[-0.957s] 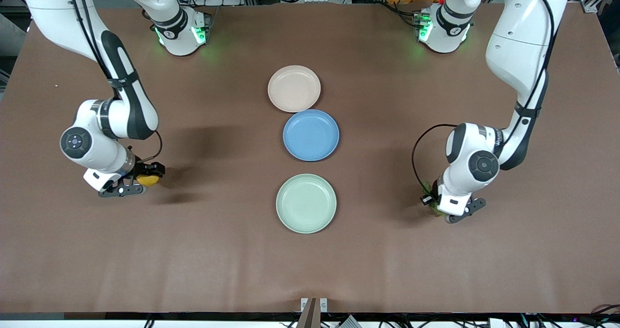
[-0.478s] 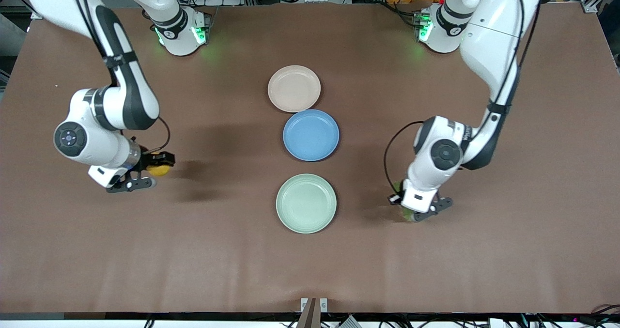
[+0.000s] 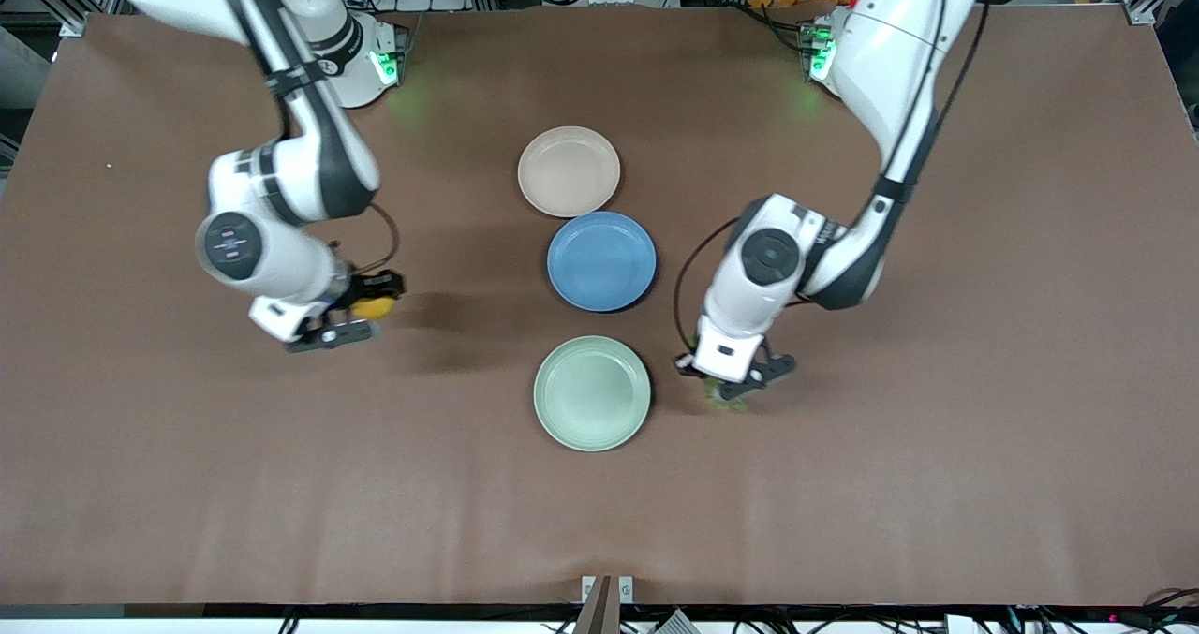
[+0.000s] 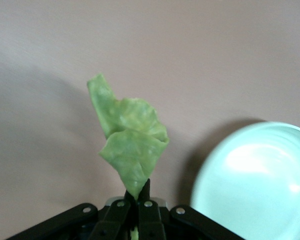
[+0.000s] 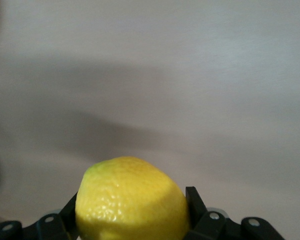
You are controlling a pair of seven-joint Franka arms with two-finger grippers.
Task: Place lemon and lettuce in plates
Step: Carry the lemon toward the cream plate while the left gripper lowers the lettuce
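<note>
Table (image 3: 937, 484): a brown surface on which three plates are set in a row down the middle, with bare cloth around them.
Blue plate (image 3: 601, 261): placed between the other two plates, touching or overlapping the rim of the beige plate, and well apart from both claws.
Green plate (image 3: 592, 392): the plate nearest the front camera; nothing is seen in it.
Beige plate (image 3: 569, 171): the plate farthest from the front camera; nothing is seen in it.
Left claw (image 3: 740, 386): held over bare table just beside the green plate, toward the left arm's end; it is clamped on the lettuce.
Right claw (image 3: 361, 311): held over bare table toward the right arm's end, well apart from the plates; it is closed around the lemon.
Lettuce (image 4: 130, 145): pinched by its stem end, the leaf hanging free over the table.
Lemon (image 5: 132, 202): gripped between the right claw's fingers, above the table.
</note>
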